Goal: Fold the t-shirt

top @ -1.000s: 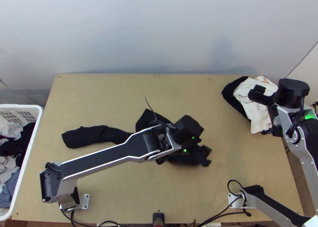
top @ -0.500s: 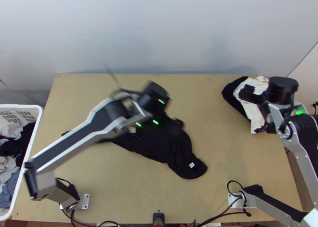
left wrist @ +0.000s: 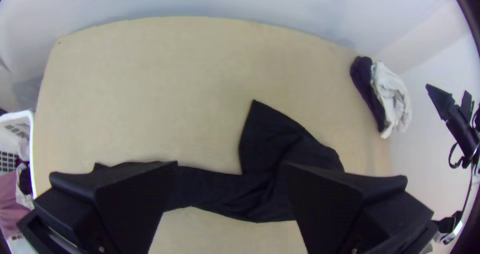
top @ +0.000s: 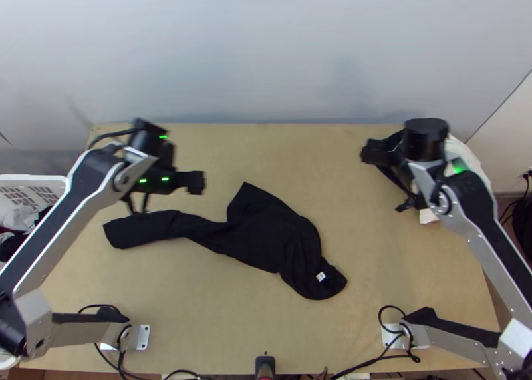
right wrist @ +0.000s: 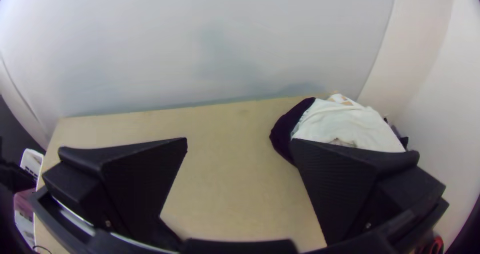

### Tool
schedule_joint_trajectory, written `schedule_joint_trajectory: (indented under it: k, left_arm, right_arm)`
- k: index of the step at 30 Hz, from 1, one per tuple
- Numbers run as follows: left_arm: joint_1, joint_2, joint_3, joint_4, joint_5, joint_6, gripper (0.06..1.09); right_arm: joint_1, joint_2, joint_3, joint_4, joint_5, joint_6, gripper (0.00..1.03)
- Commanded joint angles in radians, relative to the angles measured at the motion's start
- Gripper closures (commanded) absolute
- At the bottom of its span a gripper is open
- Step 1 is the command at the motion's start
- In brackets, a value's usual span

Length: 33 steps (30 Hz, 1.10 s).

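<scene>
Gently now, with left pincer (left wrist: 230,166) and right pincer (right wrist: 240,143) both released, reach down to the black t-shirt (top: 266,237), lying bunched across the middle of the desk (top: 199,313). Best pinch a loose edge near each end, fabric only, then lift, draw the creases out and spread flat before folding.

We see fairly bright, diffuse light across the pale wall (top: 266,47) and the table (top: 399,260), though we cannot tell its source. Soft, faint shadows cloud the wall, and we find no harsh glare — just small green lights glowing on the left arm (top: 66,210) and right arm (top: 482,213). In the top view, the left arm's wrist end looks smeared. Both wrist views darken at the corners — and in the left one the table's far edge bows.
</scene>
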Motion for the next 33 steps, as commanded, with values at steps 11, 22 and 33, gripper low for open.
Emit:
schedule_joint_trajectory:
  k: [11,22,33]
  left_arm:
    - [0.38,-0.148,-0.375,0.079,0.001,0.05,0.11]
    - [0.437,-0.138,-0.439,0.111,-0.005,0.049,0.11]
    - [0.607,-0.124,-0.472,0.143,-0.005,0.119,0.11]
  right_arm:
    - [0.215,0.365,0.031,0.093,-0.226,0.131,0.05]
    - [0.295,0.704,0.31,0.03,-0.49,0.139,0.05]
    - [0.313,0.934,0.482,0.018,-0.502,0.131,0.05]
